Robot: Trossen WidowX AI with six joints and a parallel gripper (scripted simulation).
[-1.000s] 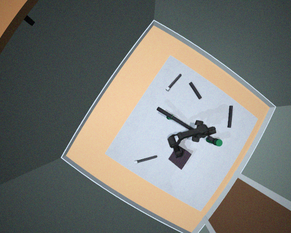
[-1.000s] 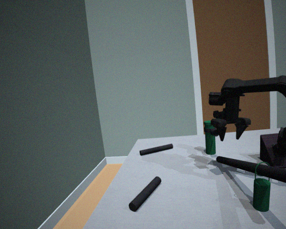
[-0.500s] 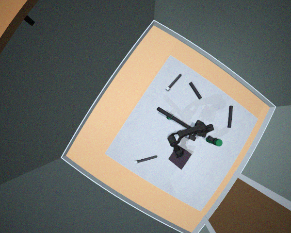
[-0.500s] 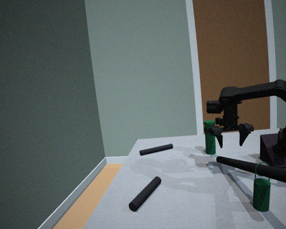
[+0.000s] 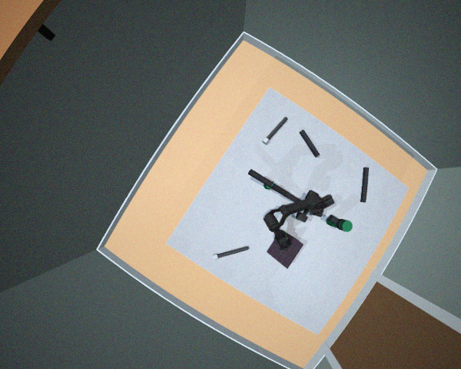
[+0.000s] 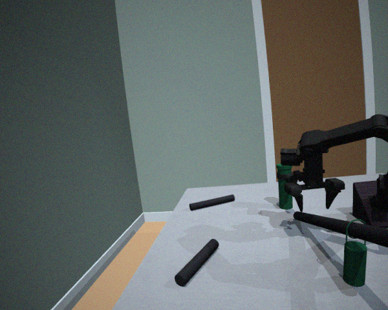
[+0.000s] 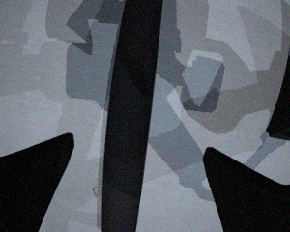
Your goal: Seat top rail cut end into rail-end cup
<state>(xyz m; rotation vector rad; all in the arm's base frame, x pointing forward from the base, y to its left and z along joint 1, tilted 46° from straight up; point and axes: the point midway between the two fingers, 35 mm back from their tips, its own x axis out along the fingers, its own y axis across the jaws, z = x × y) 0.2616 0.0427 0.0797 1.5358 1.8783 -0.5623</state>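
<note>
The black rail runs through the wire loop of the short green post. Its cut end is low and apart from the dark rail-end cup, with a gap between them. The cup hangs high on the big green post, near its cap; the band is mostly hidden. My gripper is open and points down over the rail near its cut end. In the wrist view the rail passes between the spread fingers, touching neither. Exact fingertip height against the rail is unclear.
Short dark bars lie behind the rail and toward the table's far side. Two thinner bars with white ends lie farther out. The arm's dark base block stands beside the rail.
</note>
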